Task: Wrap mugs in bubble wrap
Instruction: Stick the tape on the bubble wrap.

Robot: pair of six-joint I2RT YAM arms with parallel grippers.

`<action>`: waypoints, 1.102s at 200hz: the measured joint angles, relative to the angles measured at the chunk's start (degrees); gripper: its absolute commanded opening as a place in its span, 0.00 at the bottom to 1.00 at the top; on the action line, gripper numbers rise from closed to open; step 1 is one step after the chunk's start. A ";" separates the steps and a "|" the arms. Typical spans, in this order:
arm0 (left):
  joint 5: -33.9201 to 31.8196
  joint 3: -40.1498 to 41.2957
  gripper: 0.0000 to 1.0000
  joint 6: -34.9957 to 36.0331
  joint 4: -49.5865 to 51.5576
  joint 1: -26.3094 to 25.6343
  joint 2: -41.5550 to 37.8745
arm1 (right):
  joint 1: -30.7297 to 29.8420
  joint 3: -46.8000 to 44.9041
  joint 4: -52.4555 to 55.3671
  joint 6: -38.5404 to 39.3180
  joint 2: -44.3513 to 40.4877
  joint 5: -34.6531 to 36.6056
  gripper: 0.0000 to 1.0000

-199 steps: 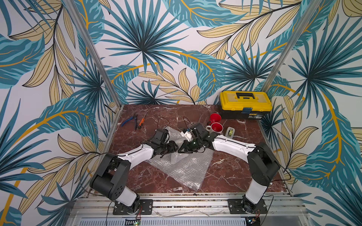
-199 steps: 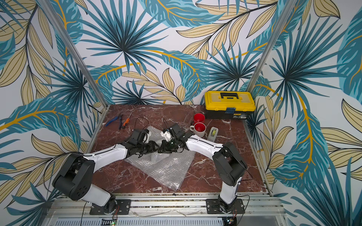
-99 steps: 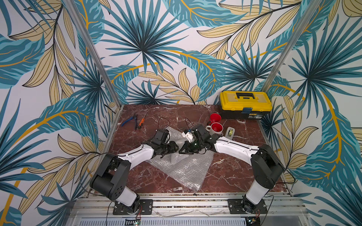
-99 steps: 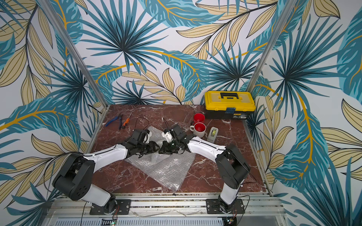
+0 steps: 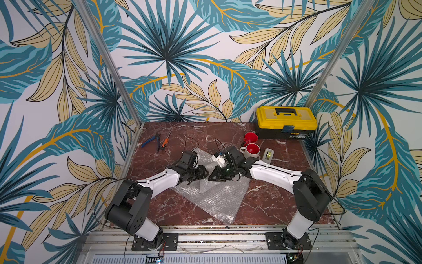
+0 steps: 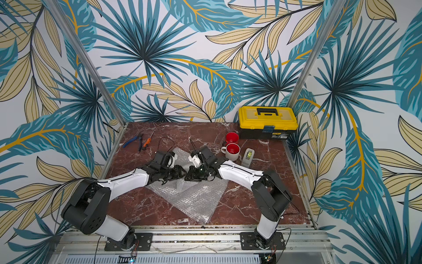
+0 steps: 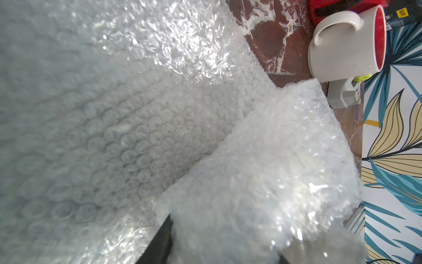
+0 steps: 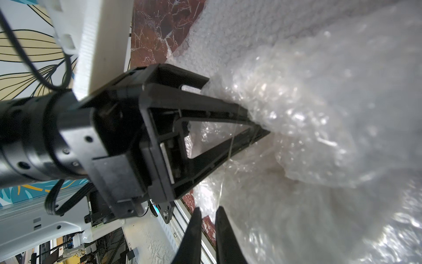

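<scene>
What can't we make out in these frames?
- Inside the bubble wrap bundle: both wrist views; crinkled plastic hides any contents.
- red mug: left wrist view; cut by the edge, behind the white mug.
- tape dispenser: left wrist view; partly behind that mug.
- toolbox label: both top views; too small to read.
</scene>
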State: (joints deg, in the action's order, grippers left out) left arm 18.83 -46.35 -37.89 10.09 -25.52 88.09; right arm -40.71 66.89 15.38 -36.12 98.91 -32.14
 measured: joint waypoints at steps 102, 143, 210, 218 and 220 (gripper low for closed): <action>0.33 0.00 0.46 0.02 0.17 -0.07 0.00 | -0.33 -0.94 -0.31 -1.77 -0.83 0.13 0.15; 0.35 0.00 0.45 -0.02 0.22 -0.24 0.00 | -0.55 -0.94 0.37 -1.84 -0.85 0.42 0.19; 0.46 0.00 0.42 -0.09 0.44 -0.33 0.00 | -0.55 -1.25 1.25 -1.86 -1.27 0.44 0.20; 0.50 0.00 0.42 -0.09 0.46 -0.37 0.00 | -0.55 -1.36 1.36 -1.88 -1.51 0.46 0.20; 0.52 0.00 0.42 -0.11 0.46 -0.37 0.00 | -0.55 -1.36 1.42 -1.90 -1.55 0.48 0.20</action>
State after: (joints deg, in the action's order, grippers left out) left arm 19.35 -46.35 -38.00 10.55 -25.89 88.09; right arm -41.25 65.54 16.80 -38.02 97.36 -31.66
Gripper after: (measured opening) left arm 0.423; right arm 0.195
